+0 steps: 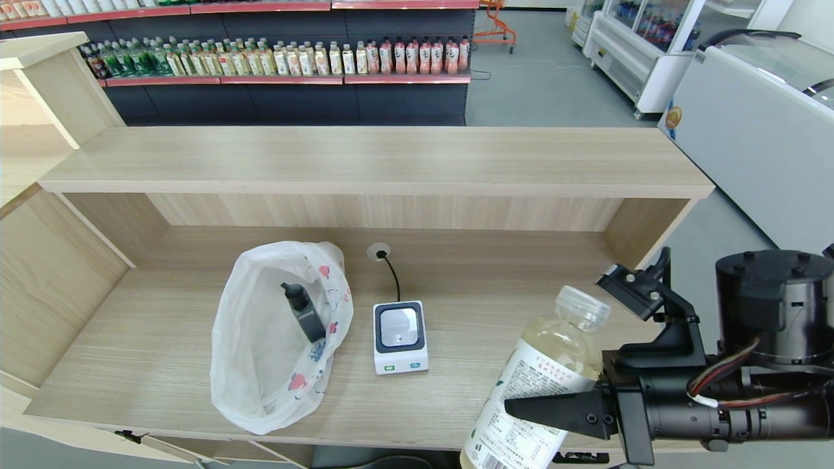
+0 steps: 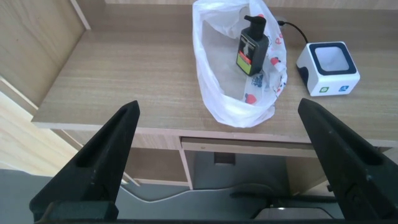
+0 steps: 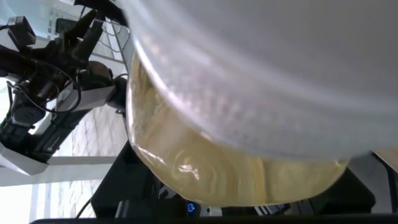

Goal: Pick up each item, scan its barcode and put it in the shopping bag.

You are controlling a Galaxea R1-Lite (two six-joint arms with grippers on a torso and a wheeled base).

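The right tool (image 1: pixel 565 396) clamps a pale-yellow plastic bottle (image 1: pixel 554 345), four o'clock from the white box scanner (image 1: pixel 399 335); the left tool (image 2: pixel 217 112) stands apart.

The right arm lies level at the near right, pointing left, its gripper (image 1: pixel 554 400) clamped around a tilted bottle (image 1: pixel 550 355). The left gripper (image 2: pixel 221 155) sits on the near side, fingers (image 2: pixel 109 158) spread wide apart.

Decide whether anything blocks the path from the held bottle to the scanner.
Nothing visible does. The bottle in the right gripper hangs right of the scanner, with bare counter between them. The shopping bag lies on the scanner's other side.
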